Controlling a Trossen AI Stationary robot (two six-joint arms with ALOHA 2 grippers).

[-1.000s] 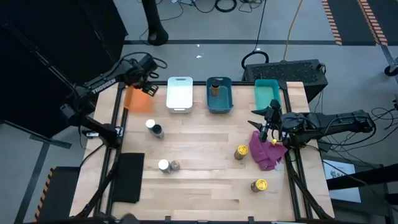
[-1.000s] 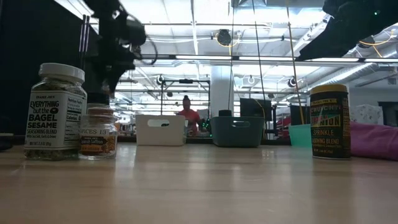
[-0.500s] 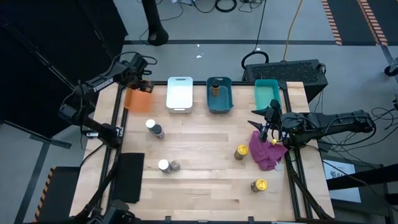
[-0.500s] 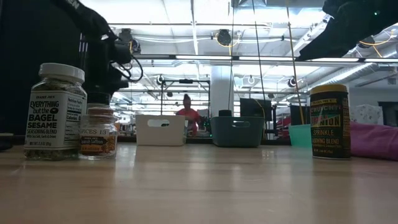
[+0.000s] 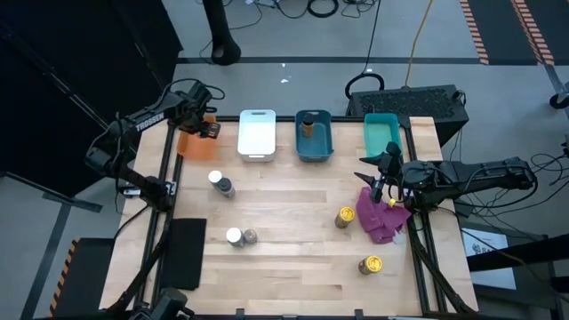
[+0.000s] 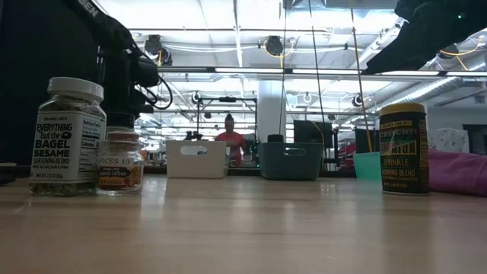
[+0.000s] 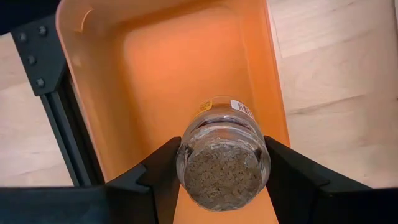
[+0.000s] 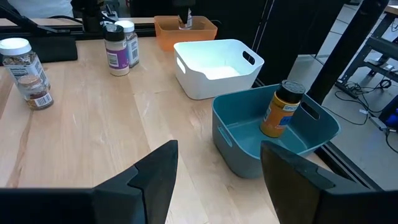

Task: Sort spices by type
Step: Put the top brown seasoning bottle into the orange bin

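Note:
My left gripper (image 5: 206,127) hangs over the orange bin (image 5: 194,142) at the table's far left, shut on a glass spice jar (image 7: 222,155) whose base faces the wrist camera. My right gripper (image 5: 382,175) waits open above the magenta cloth (image 5: 380,218) on the right. On the table stand two jars (image 5: 220,185), a white-lidded jar (image 5: 234,236) with a small one beside it, and two yellow-lidded jars (image 5: 345,216) (image 5: 371,264). One dark-lidded jar (image 8: 280,112) stands in the blue bin (image 5: 314,135). My left gripper pinches the glass jar by its body (image 7: 186,155), one finger (image 7: 163,169) on each side, coming from above and pointing down. The jar's base faces up at the camera; its lid end is hidden. It hangs over the inside of the orange bin (image 7: 155,56).
Four bins line the far edge: orange, white (image 5: 257,133), blue and teal (image 5: 382,133). A black pad (image 5: 184,253) lies at the near left. The middle of the wooden table (image 5: 293,191) is bare. A person in red (image 6: 229,141) stands far behind the table.
My left gripper, carrying the jar, has shifted a little toward the table's left edge and come lower over the orange bin. It has stayed shut on the jar.

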